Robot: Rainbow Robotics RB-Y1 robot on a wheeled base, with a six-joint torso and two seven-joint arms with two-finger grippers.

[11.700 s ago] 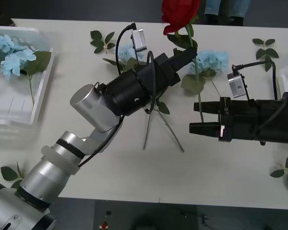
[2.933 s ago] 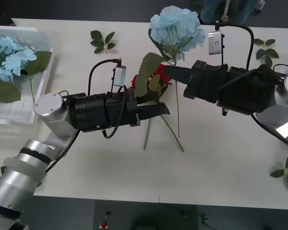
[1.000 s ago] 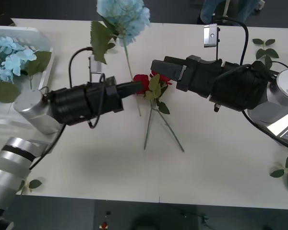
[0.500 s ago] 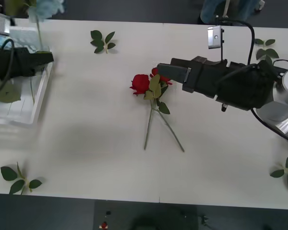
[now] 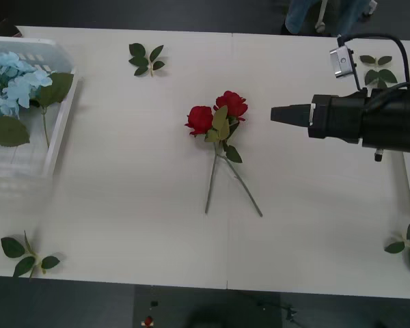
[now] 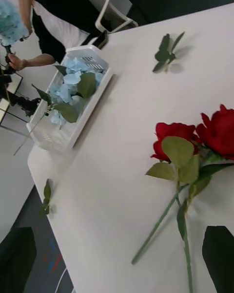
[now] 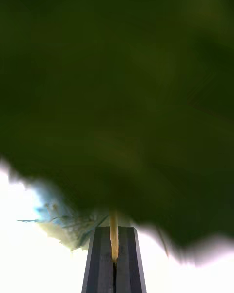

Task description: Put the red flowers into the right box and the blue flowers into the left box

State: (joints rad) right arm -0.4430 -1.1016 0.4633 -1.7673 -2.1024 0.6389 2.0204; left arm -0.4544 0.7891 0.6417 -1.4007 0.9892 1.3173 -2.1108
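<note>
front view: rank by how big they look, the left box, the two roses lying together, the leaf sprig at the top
1. left box, cut off by the picture's edge yet plainly largest
2. two roses with their crossed stems
3. leaf sprig, smallest

All lie on the same table, so nearness hardly skews the order.

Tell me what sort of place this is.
Probably an office or lab set up for tests: a plain white table on a dark floor, a white chair behind it, and a person standing by.
</note>
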